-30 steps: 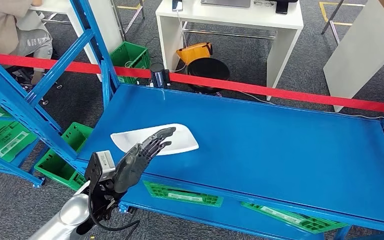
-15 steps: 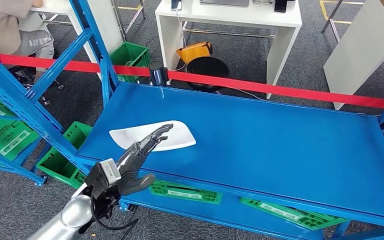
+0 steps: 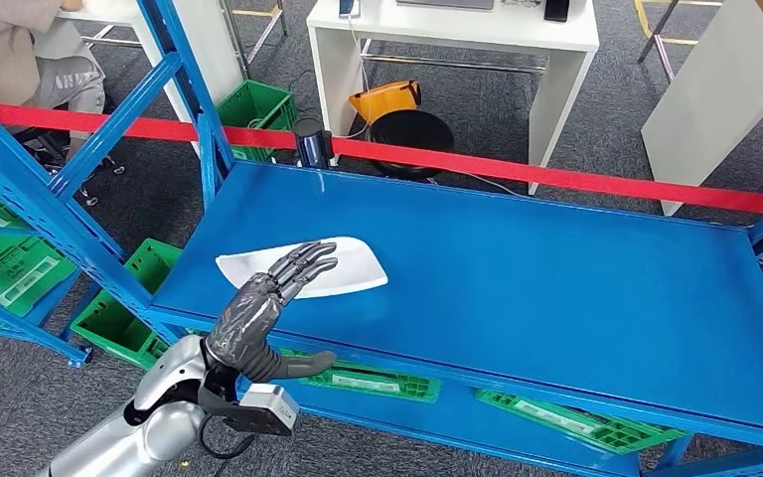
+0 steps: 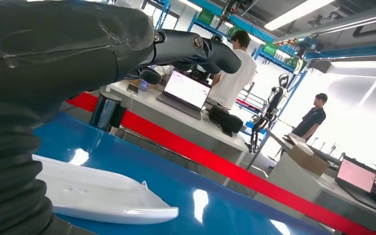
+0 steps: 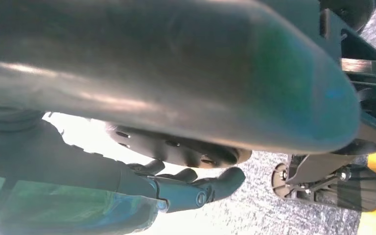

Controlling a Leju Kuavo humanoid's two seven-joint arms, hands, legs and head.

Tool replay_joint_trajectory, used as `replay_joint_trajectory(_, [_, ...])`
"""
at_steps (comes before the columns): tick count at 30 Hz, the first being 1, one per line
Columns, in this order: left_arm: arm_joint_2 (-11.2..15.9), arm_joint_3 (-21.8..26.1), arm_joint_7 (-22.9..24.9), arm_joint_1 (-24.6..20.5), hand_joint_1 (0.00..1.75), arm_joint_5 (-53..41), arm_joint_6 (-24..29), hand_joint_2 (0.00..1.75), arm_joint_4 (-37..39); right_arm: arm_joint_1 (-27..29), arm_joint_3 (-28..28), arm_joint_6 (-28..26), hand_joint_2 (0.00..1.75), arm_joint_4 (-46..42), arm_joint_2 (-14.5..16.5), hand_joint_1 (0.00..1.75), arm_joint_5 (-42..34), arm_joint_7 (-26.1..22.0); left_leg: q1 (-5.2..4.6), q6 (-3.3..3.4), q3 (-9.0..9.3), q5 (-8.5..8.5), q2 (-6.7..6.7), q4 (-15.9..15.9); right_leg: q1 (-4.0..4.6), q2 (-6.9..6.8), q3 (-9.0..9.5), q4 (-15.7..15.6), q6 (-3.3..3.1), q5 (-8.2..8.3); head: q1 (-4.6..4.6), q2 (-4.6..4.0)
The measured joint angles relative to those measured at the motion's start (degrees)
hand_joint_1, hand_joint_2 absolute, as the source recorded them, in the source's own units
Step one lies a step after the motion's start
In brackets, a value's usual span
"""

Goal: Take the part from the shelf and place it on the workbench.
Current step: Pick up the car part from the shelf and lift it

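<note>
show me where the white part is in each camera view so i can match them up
Head view: the white part lies flat on the blue shelf board, left of middle, under the left hand's fingers.
Left wrist view: the white part lies low in the picture, just beyond the hand's grey ribbed cover.
Right wrist view: not in it.
Shared landmark: the red barrier tape behind the shelf.

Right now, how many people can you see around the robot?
3. One seated person beyond the red barrier, upper left of the head view; two in the left wrist view, a white-shirted person at a laptop and a dark-shirted person farther off. Others may be hidden.
</note>
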Motion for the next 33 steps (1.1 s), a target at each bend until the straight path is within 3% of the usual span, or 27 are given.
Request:
replay_joint_trajectory(2, [0.0, -0.2, 0.0, -0.3, 0.00, -0.2, 0.2, 1.75, 0.1, -0.1, 0.0, 0.0, 0.00, 0.0, -0.1, 0.00, 0.0, 0.0, 0.33, 0.38, 0.62, 0.77, 0.20, -1.5, 0.21, -0.08, -1.46, 2.8, -0.02, -1.55, 0.07, 0.00])
replay_joint_trajectory(4, [0.0, -0.5, 0.3, -0.4, 0.00, -1.0, 0.6, 1.75, 0.4, -0.1, 0.1, 0.0, 0.00, 0.0, -0.2, 0.00, -0.1, 0.0, 0.45, 0.60, 0.64, 1.06, 0.29, -1.9, 0.08, -0.11, -5.09, 10.1, -0.29, -4.54, 0.10, 0.00])
replay_joint_trajectory(6, [0.0, -0.9, 0.9, -0.4, 0.00, -2.6, 1.8, 1.75, 0.8, 0.0, 0.1, -0.2, 0.00, 0.0, -0.3, 0.00, -0.4, 0.0, 0.43, 0.57, 0.47, 1.04, 0.26, -1.8, -0.11, -0.12, -7.96, 15.6, 0.13, -5.98, 0.08, 0.00])
replay_joint_trajectory(7, [0.0, -1.1, 1.3, -0.4, 0.00, -3.5, 2.4, 1.75, 1.0, 0.1, 0.1, -0.4, 0.00, 0.0, -0.3, 0.00, -0.5, 0.0, 0.45, 0.50, 0.43, 0.99, 0.23, -1.7, -0.24, -0.13, -8.00, 15.5, 0.65, -5.46, 0.08, 0.00])
replay_joint_trajectory(8, [-0.1, -1.3, 1.8, -0.4, 0.00, -4.3, 3.1, 1.75, 1.3, 0.1, 0.2, -0.5, 0.00, 0.0, -0.4, 0.00, -0.7, 0.0, 0.50, 0.35, 0.42, 0.89, 0.18, -1.5, -0.42, -0.16, -6.85, 13.0, 1.29, -4.09, 0.08, 0.00])
replay_joint_trajectory(10, [-0.2, -1.6, 2.5, -0.5, 0.00, -5.3, 4.1, 1.75, 1.9, 0.1, 0.4, -0.8, 0.00, 0.0, -0.5, 0.00, -0.9, 0.0, 0.47, -0.31, 0.23, 0.42, 0.04, -0.7, -0.70, -0.27, -2.99, 5.0, 2.18, -0.99, 0.09, 0.00])
replay_joint_trajectory(12, [-0.3, -2.0, 3.5, -0.5, 0.00, -6.5, 4.8, 1.75, 2.6, 0.1, 0.5, -1.0, 0.00, 0.0, -0.5, 0.00, -1.3, 0.0, 0.32, -1.02, -0.28, 0.00, -0.07, 0.2, -0.69, -0.22, -1.00, 0.6, 1.74, 0.36, 0.04, 0.00])
replay_joint_trajectory(16, [-0.4, -2.8, 6.1, -0.9, 0.00, -10.0, 5.8, 1.75, 5.0, 0.1, 0.7, -1.0, 0.00, 0.0, -0.5, 0.00, -2.0, 0.1, 0.68, -1.86, -1.15, -0.82, -0.09, 1.5, -0.72, 0.01, -1.08, 0.5, 0.30, 0.61, -0.02, 0.00])
replay_joint_trajectory(18, [-0.5, -3.3, 8.1, -1.4, 0.00, -12.4, 5.7, 1.75, 6.7, 0.1, 0.8, -1.0, 0.00, 0.0, -0.4, 0.00, -2.3, 0.2, 0.92, -2.50, -3.56, -3.75, -0.10, 6.5, -0.86, 0.03, -1.06, 0.5, -0.22, 0.71, -0.03, 0.00])
replay_joint_trajectory(20, [-0.6, -3.6, 9.7, -1.7, 0.00, -13.9, 5.0, 1.75, 8.6, 0.1, 0.9, -1.1, 0.00, 0.0, -0.4, 0.00, -2.6, 0.4, 1.03, -2.91, -7.47, -7.26, -0.09, 14.7, -0.74, 0.02, -1.14, 0.5, -0.53, 0.73, -0.03, 0.00])
replay_joint_trajectory(21, [-0.7, -3.9, 10.3, -1.7, 0.00, -14.2, 4.5, 1.75, 9.5, 0.1, 0.9, -1.1, 0.00, 0.0, -0.4, 0.00, -2.6, 0.5, 1.05, -2.95, -8.93, -8.06, -0.09, 17.7, -0.65, 0.03, -1.16, 0.5, -0.56, 0.72, -0.02, 0.00])
replay_joint_trajectory(22, [-0.8, -4.1, 10.8, -1.8, 0.00, -14.5, 3.9, 1.75, 10.2, 0.1, 0.9, -1.2, 0.00, 0.0, -0.4, 0.00, -2.7, 0.6, 1.05, -2.86, -9.48, -7.82, -0.10, 18.6, -0.56, 0.07, -1.14, 0.5, -0.56, 0.73, -0.03, 0.00])
replay_joint_trajectory(23, [-0.9, -4.3, 11.2, -1.9, 0.00, -14.7, 3.4, 1.75, 10.9, 0.1, 0.9, -1.3, 0.00, 0.0, -0.3, 0.00, -2.7, 0.6, 1.04, -2.64, -8.84, -6.46, -0.10, 17.2, -0.47, 0.12, -1.07, 0.5, -0.56, 0.72, -0.03, 0.00])
replay_joint_trajectory(25, [-1.2, -4.7, 11.9, -2.5, 0.00, -15.1, 2.3, 1.75, 11.8, 0.0, 1.0, -1.4, 0.00, 0.0, -0.3, 0.00, -2.7, 0.7, 0.92, -1.85, -4.96, -2.22, -0.15, 9.1, -0.30, 0.26, -0.87, 0.5, -0.55, 0.72, -0.02, 0.00])
replay_joint_trajectory(27, [-1.6, -5.0, 12.7, -3.3, 0.00, -15.6, 1.1, 1.75, 12.7, -0.2, 1.0, -1.5, 0.00, 0.0, -0.2, 0.00, -2.7, 0.7, 0.56, -1.14, -1.72, -0.19, -0.19, 2.5, -0.09, 0.31, -1.01, 0.4, -0.35, 0.85, 0.00, 0.00])
replay_joint_trajectory(31, [-3.0, -6.0, 14.2, -5.7, 0.00, -16.7, -1.8, 1.75, 16.3, -0.5, 1.7, -1.6, 0.00, 0.0, 0.1, 0.00, -2.7, 0.9, 0.27, -0.18, -0.67, 0.41, -0.16, -0.1, -0.08, 0.16, -1.60, 0.5, 0.48, 0.98, 0.03, 0.00])
replay_joint_trajectory(33, [-4.2, -6.5, 14.8, -7.1, 0.00, -17.0, -2.8, 1.75, 18.0, -0.6, 2.0, -1.6, 0.00, 0.0, 0.0, 0.00, -2.7, 0.9, 0.50, 0.46, -0.11, 1.25, -0.02, -1.3, 0.06, 0.05, -3.49, 4.2, 0.31, -0.86, 0.10, 0.00])
